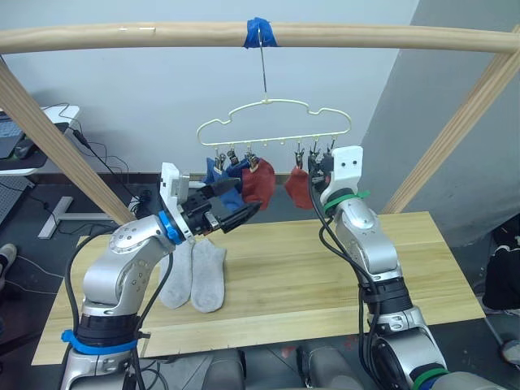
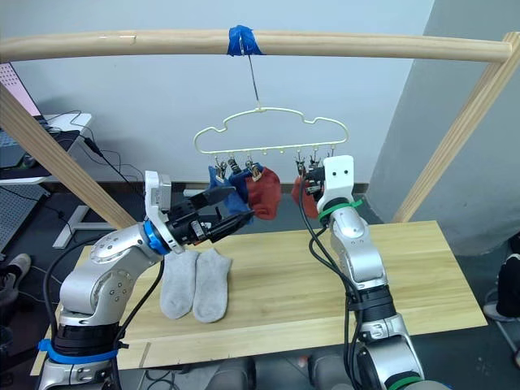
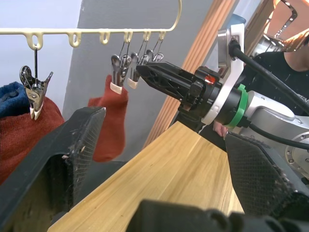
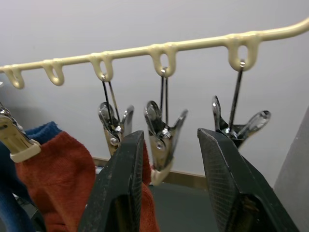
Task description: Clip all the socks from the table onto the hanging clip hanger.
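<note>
The pale-yellow clip hanger (image 1: 276,122) hangs by its hook from the top pole. Clipped on its left side are blue socks (image 1: 217,171) and a rust red sock (image 1: 260,183). A second red sock (image 1: 298,187) hangs further right. Two light grey socks (image 1: 177,280) (image 1: 209,276) lie side by side on the table (image 1: 325,268). My left gripper (image 1: 244,211) is open and empty just below the blue and red socks. My right gripper (image 4: 170,134) is raised to the hanger's right end, open, with a bare metal clip (image 4: 161,142) showing between its fingers.
A round wooden pole frame (image 1: 122,36) spans overhead, with slanted legs (image 1: 57,138) at the back left and at the back right (image 1: 455,134). The hanger's hook is held by blue tape (image 1: 262,32). A person (image 3: 294,67) sits beyond the table's right end.
</note>
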Controlling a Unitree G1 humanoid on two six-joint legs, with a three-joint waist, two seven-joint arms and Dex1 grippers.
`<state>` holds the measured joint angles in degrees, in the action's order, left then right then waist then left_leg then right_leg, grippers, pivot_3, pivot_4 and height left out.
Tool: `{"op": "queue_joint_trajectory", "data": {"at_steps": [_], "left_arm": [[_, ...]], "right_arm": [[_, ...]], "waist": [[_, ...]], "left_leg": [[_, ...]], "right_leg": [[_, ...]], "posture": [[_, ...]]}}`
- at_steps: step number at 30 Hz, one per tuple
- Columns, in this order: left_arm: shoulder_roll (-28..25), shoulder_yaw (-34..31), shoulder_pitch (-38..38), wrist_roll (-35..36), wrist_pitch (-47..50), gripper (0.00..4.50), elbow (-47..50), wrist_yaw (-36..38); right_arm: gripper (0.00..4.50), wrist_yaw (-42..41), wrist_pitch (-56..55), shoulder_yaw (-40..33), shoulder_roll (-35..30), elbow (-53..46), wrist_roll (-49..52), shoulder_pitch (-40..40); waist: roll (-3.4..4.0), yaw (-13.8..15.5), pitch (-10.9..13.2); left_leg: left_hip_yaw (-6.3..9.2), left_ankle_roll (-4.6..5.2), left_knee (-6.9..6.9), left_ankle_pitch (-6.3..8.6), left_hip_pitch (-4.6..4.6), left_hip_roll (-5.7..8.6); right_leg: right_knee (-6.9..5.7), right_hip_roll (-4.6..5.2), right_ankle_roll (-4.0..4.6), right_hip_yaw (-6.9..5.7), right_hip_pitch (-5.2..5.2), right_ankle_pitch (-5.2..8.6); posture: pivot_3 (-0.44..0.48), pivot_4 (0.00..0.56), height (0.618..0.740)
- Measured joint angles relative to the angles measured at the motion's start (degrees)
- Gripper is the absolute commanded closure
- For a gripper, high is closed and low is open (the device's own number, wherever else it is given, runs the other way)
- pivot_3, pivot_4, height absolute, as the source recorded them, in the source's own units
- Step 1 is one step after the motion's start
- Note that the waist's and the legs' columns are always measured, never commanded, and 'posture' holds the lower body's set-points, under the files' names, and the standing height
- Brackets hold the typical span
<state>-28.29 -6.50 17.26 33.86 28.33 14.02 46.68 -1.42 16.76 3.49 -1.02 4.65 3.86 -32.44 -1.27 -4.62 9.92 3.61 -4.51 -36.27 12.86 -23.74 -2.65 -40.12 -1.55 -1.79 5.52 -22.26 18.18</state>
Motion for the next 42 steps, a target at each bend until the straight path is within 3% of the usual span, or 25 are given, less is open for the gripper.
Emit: {"op": "queue_joint_trajectory", "data": {"at_steps": [23,42], "left_arm": [[0.5,0.9,0.0,-0.1,-0.1,0.00,0.1,-1.2],[0.5,1.2,-0.1,-0.2,-0.3,0.00,1.4,-2.3]], "right_arm": [[2.68,0.3,-1.3,-0.1,1.5,8.2,-1.6,-4.8],[2.68,-0.7,-2.6,-0.1,3.5,9.4,-1.5,-6.8]], "waist": [[0.00,0.0,0.0],[0.00,0.1,0.0]], "left_leg": [[0.00,0.00,0.00,0.00,-0.01,0.01],[0.01,-0.01,0.00,-0.01,0.00,0.00]], "right_leg": [[-0.01,0.02,0.00,0.00,0.00,0.00],[-0.05,0.02,0.00,-0.02,-0.01,0.00]], "posture": [[0.018,0.129,0.740],[0.032,0.123,0.740]]}}
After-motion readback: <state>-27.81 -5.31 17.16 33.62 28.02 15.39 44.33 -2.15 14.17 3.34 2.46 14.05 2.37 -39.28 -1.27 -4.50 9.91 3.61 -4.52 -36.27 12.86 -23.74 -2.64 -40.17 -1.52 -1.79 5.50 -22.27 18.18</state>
